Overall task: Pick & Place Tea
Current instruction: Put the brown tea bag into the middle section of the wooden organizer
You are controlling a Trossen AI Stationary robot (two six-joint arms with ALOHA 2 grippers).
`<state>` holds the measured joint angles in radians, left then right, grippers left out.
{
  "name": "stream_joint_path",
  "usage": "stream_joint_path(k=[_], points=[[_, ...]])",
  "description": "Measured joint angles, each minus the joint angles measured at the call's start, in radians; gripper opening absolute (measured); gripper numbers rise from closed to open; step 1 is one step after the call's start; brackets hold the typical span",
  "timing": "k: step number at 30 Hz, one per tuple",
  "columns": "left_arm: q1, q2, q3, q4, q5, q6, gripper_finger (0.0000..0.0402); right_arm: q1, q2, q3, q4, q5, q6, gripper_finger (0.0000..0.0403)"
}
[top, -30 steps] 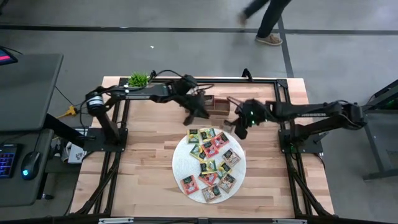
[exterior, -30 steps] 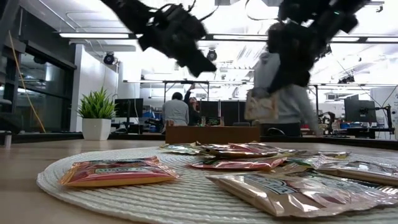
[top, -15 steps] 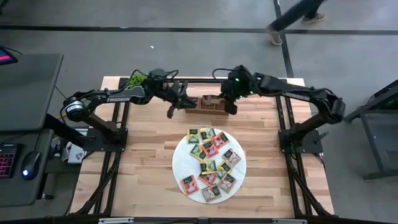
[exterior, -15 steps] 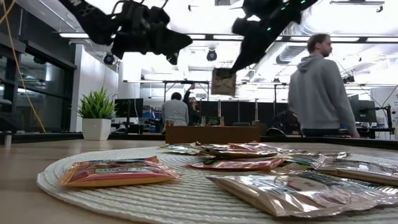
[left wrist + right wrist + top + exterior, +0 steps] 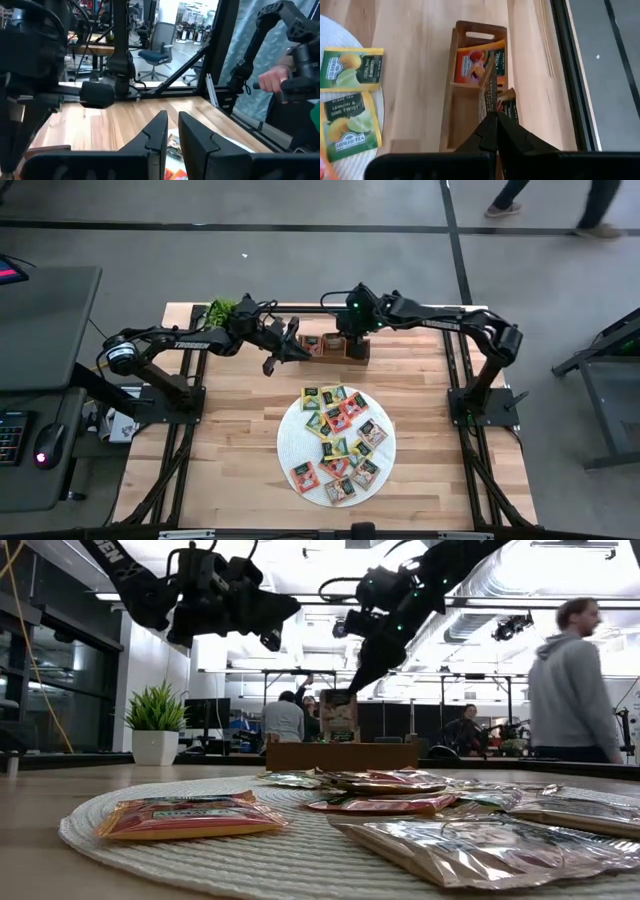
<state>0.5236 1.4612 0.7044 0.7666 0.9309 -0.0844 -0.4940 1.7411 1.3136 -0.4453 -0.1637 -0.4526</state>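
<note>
High view: the right gripper (image 5: 349,330) hangs over the wooden tray (image 5: 336,358) at the table's far edge. The left gripper (image 5: 275,352) waits just beside the tray's left end. The mat (image 5: 290,420) nearer the front carries the loose tea packets (image 5: 340,445); I count about twelve, though overlaps make that uncertain.

Low view: the right gripper's fingers are pinched shut on one packet (image 5: 339,715), which hangs upright just above the tray (image 5: 341,756). Left gripper (image 5: 268,625) is high, carrying nothing visible.

Left wrist view: its fingers (image 5: 159,131) stand almost together, a narrow gap between, nothing in it.

Right wrist view: the held packet (image 5: 487,97) is edge-on over the tray's middle compartment. One orange packet (image 5: 476,64) stands in the far compartment, one dark packet (image 5: 509,111) beside the held one. Three compartments, one tray, one mat.

Judgement: lower straight down, keep the packet vertical and clear of the dividers, and release only once its lower edge is inside the slot.
</note>
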Motion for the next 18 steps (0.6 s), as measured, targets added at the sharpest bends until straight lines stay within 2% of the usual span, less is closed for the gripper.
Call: stream_joint_path(k=[12, 18], points=[[0.000, 0.000, 0.000, 0.001, 0.002, 0.000, 0.0044, -0.023, 0.047, -0.002, 0.011, 0.027, 0.004, 0.0000], [0.000, 0.000, 0.000, 0.001, 0.001, 0.000, 0.0044, -0.037, 0.046, -0.015, 0.010, -0.002, 0.024, 0.0000]])
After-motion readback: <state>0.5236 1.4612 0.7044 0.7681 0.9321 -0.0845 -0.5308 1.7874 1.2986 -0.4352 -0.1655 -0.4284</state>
